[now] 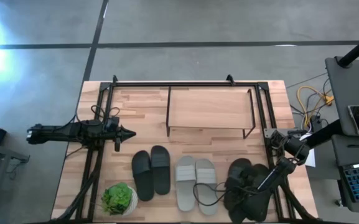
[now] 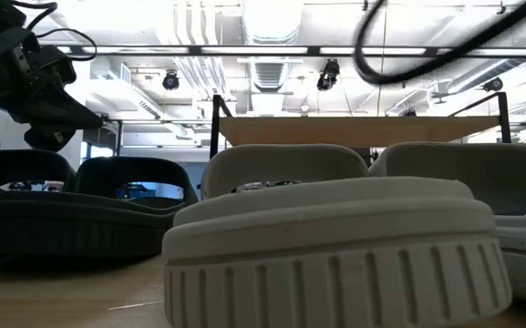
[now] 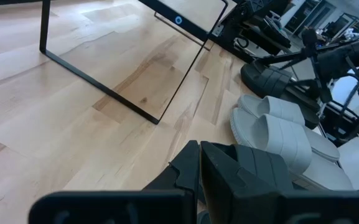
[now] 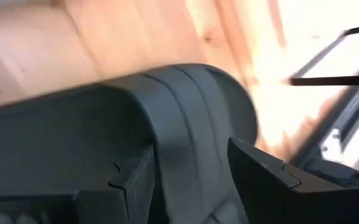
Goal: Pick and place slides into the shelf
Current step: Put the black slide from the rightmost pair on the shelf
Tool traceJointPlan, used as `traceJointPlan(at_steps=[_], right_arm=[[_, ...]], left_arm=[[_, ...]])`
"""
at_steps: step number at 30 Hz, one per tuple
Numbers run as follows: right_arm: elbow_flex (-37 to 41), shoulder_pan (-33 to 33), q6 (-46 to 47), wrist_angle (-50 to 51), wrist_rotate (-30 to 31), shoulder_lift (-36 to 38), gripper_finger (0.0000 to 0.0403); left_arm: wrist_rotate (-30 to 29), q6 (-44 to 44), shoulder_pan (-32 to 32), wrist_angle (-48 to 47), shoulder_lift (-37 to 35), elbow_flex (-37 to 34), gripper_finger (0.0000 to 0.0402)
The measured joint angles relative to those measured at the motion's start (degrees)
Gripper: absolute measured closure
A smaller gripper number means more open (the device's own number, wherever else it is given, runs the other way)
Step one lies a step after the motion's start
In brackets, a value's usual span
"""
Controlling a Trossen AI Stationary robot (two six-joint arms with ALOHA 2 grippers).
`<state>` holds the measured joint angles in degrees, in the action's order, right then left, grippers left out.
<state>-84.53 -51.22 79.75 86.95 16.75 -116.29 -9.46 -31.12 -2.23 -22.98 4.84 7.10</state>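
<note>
The shelf (image 1: 210, 109), with a thin black frame and a light wooden top, stands at the table's far middle. Three pairs of slides lie in a row near the front edge: a black pair (image 1: 151, 173), a light grey pair (image 1: 196, 182) and a dark pair (image 1: 247, 183) at the right, one partly over the other. My right gripper (image 1: 258, 185) is down over the dark pair, part open above one dark slide (image 4: 104, 143). My left gripper (image 1: 127, 132) hovers shut and empty at the table's left, pointing right, clear of the slides. My right gripper has its two fingers apart just over the dark slide's wide strap (image 4: 191, 130), with nothing gripped yet. The arm slants down from the table's right. Whether the slide is lifted off the table, I cannot tell.
A green potted plant (image 1: 118, 199) stands at the near left corner beside the black pair. A black cable (image 1: 204, 194) loops over the light grey slides. Black frame rails (image 1: 98, 149) run along the table's left and right sides. Bare wood lies between the shelf and the slides.
</note>
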Motion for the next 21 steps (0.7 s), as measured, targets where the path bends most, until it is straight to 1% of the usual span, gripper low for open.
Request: traceJointPlan(at_steps=[3,10,13,15,17,21], right_arm=[[0.6,0.0,0.0,1.4,0.0,0.0,0.0213],[3.3,0.3,1.2,0.2,-0.2,-0.8,0.0214],[4.9,0.8,1.5,-0.8,-0.2,-0.9,0.0222],[5.8,1.3,2.6,-1.0,-0.2,-0.9,0.0238],[6.6,1.8,3.6,-0.9,-0.2,-0.9,0.0266],[7.9,2.6,4.3,-0.6,-0.1,-0.9,0.0346]], left_arm=[[0.0,0.0,0.0,0.0,0.0,0.0,0.0402],[0.0,0.0,0.0,0.0,0.0,0.0,0.0402],[0.0,0.0,0.0,0.0,0.0,0.0,0.0402],[0.0,0.0,0.0,0.0,0.0,0.0,0.0402],[0.0,0.0,0.0,0.0,0.0,0.0,0.0402],[0.0,0.0,0.0,0.0,0.0,0.0,0.0402]])
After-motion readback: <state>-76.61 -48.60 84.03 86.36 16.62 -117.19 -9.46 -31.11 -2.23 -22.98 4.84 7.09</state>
